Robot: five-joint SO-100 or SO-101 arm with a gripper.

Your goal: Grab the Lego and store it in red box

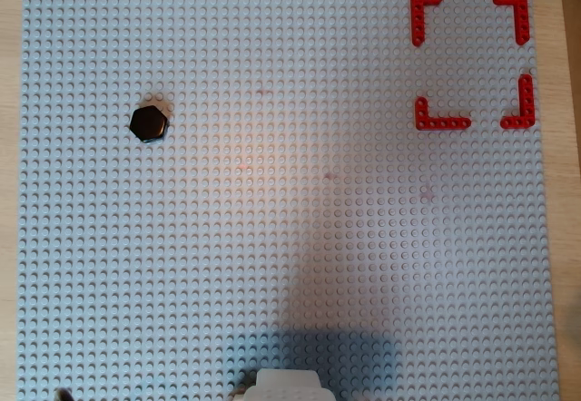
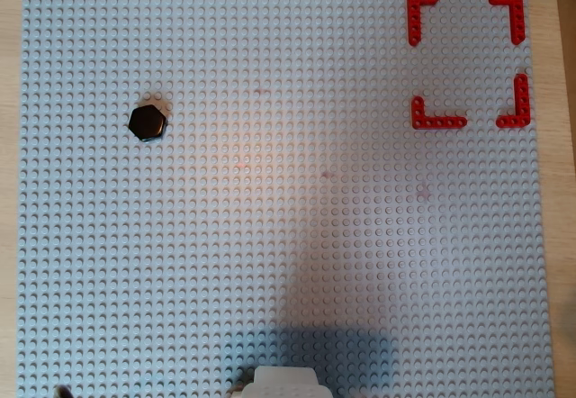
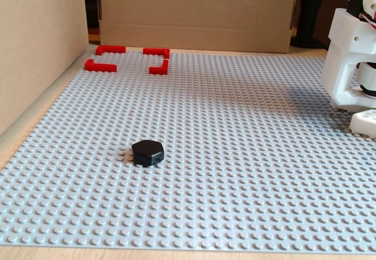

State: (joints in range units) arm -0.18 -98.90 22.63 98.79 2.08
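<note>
The Lego (image 1: pixel 149 123) lies flat and alone on the grey baseplate (image 1: pixel 290 265), well apart from the red box (image 1: pixel 471 58), whose inside is bare and ready. Only part of the arm's white front end shows; I cannot tell the gripper's opening.

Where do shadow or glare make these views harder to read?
Both overhead views: a dark shadow lies on the baseplate at bottom centre above the arm's white front end, with a warm glare patch mid-plate; the Lego stays crisp. Fixed view: a shadow lies across the plate at the right, by the arm, with the Lego and the red box sharp.
</note>
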